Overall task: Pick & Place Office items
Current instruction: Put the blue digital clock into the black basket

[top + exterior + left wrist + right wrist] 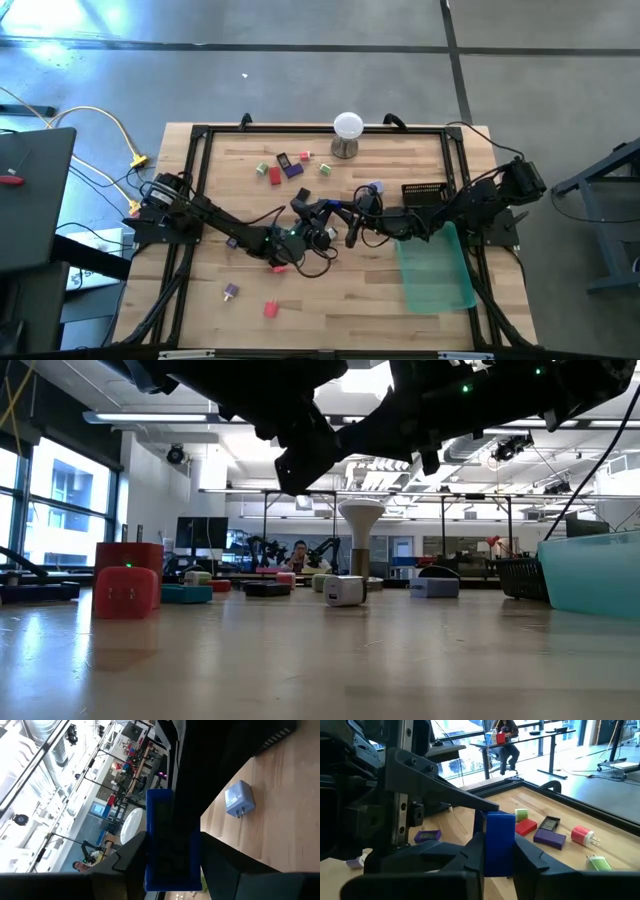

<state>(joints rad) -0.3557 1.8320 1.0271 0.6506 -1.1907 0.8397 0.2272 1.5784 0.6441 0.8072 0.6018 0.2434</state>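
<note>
Plainly, in the high view the left gripper (325,216) and the right gripper (353,215) meet nose to nose in front of the white ball (347,125) on its metal stand, well out over the wooden table (330,300); that meeting looks like a hand-over. What they share is hard to see from above. In the low view both arms hang dark overhead, raised off the table. A chunky red block (127,592) and a small white cube (344,590) lie untouched to the left of the ball's stand. The left wrist view shows the left fingers (125,865) part open around a smooth, slab-sided blue block (167,840). A lavender plug piece (239,800) with metal prongs lies beyond. In the right wrist view the right fingers (470,855) pinch the blue block, which stands upright in mid-air. Hard-edged purple (550,838) and red (525,826) pieces lie behind it.
</note>
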